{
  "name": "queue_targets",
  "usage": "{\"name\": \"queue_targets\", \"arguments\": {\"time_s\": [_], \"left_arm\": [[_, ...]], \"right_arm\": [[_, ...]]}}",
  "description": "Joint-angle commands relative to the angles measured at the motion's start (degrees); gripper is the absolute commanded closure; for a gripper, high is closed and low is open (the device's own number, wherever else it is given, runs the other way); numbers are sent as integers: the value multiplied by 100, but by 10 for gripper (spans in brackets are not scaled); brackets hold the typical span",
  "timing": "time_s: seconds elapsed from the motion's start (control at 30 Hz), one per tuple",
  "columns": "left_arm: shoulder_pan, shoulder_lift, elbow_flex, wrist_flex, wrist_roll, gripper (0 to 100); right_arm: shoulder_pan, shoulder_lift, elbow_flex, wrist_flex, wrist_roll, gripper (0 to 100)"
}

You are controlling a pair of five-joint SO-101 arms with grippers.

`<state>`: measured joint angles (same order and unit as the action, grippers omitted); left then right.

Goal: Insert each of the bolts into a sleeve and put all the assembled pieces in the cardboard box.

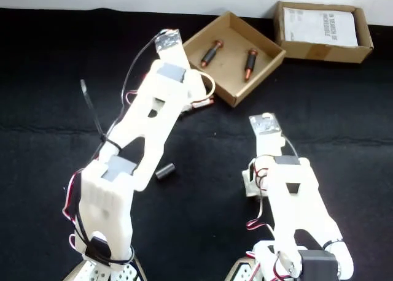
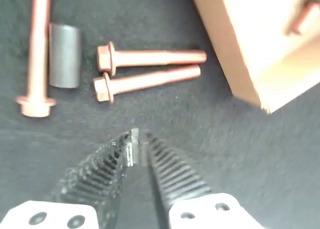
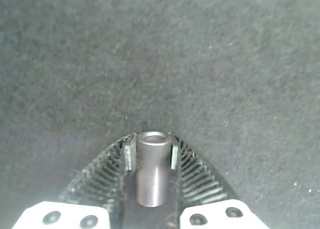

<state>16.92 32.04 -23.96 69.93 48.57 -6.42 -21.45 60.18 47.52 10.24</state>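
In the left wrist view, three copper bolts lie on the black mat: one (image 2: 37, 54) beside a loose grey sleeve (image 2: 65, 55), and two side by side (image 2: 150, 58) (image 2: 147, 81). My left gripper (image 2: 140, 139) hovers just short of them, shut with nothing in it, beside a corner of the cardboard box (image 2: 250, 44). My right gripper (image 3: 152, 145) is shut on a grey sleeve (image 3: 151, 169), bore facing outward, over bare mat. In the high view the open cardboard box (image 1: 270, 59) holds two assembled pieces (image 1: 210, 53) (image 1: 250, 63). Another sleeve (image 1: 164, 170) lies between the arms.
A second cardboard box (image 1: 362, 45) with a printed sheet in it sits at the back right. The left arm (image 1: 153, 115) stretches toward the open box. The right arm (image 1: 288, 195) stays near the front right. Black cloth covers the table.
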Motion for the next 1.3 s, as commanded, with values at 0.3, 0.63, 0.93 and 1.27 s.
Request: {"name": "queue_targets", "arguments": {"time_s": [0.3,0.63,0.93,1.27], "left_arm": [[-92,1648,-1613,-88,2462,856],[-321,2176,-2633,510,2585,863],[-462,2193,-3257,976,2558,861],[-479,2976,-3284,765,2558,860]], "right_arm": [[75,66,-224,-347,-378,991],[75,66,418,-919,-334,991],[57,66,514,-1042,-334,991],[57,66,514,-1042,-334,991]]}}
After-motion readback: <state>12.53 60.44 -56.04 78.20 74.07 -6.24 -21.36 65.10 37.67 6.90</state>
